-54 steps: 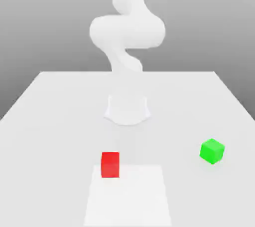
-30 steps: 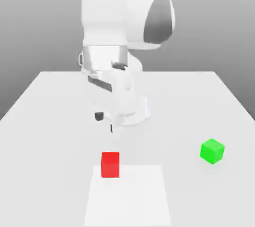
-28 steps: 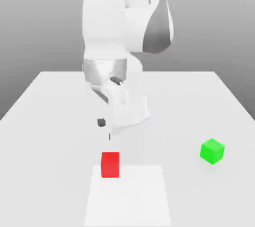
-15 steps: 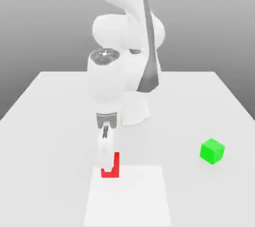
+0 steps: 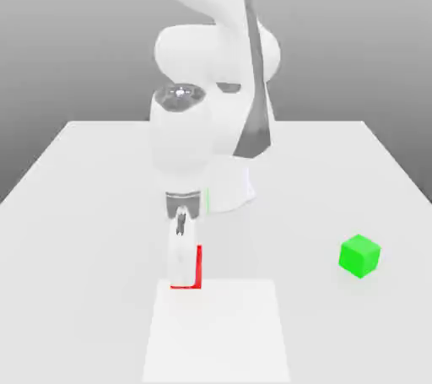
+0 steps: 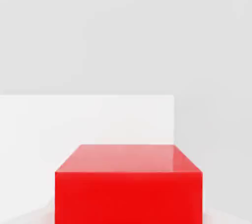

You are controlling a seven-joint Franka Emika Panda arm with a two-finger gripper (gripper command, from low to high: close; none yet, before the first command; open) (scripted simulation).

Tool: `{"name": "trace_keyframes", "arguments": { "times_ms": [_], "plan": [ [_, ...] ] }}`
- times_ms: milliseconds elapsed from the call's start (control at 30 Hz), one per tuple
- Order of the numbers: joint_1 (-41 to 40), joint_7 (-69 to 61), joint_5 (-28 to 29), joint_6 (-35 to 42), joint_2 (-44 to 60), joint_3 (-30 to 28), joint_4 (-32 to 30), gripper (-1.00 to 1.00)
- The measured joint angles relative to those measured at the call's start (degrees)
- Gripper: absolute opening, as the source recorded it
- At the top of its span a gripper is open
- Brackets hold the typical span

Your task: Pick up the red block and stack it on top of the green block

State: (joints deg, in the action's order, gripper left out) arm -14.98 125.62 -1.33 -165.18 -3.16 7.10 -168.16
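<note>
The red block (image 5: pixel 199 266) sits between the fingers of my gripper (image 5: pixel 186 274), which reaches straight down over it at the exterior view's lower middle. One white finger (image 5: pixel 179 260) covers most of the block, leaving a red strip along its right side and bottom edge. The gripper is shut on the block, whose lower edge stands at the far border of the pale square. In the hand view the red block (image 6: pixel 128 183) is very close, with its top and one side face showing. The green block (image 5: pixel 360 256) rests on the table toward the exterior view's right, well apart from the gripper.
A paler white square patch (image 5: pixel 219 332) marks the table (image 5: pixel 84 205) just in front of the red block. The arm's round base (image 5: pixel 228 188) stands behind the gripper. Open table surface lies between the red and green blocks.
The gripper came down from above onto the red block and its fingers closed on it. The block's red edge now sits slightly higher in the picture than half a second ago.
</note>
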Motion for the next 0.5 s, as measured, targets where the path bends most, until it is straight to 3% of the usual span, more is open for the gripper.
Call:
{"name": "trace_keyframes", "arguments": {
  "times_ms": [100,500],
  "plan": [
    [3.25,0.70,-2.22,3.68,-3.64,2.61,0.09,-1.00],
    [28.84,12.33,-11.65,12.13,-8.05,24.65,5.13,-1.00]
  ]
}}
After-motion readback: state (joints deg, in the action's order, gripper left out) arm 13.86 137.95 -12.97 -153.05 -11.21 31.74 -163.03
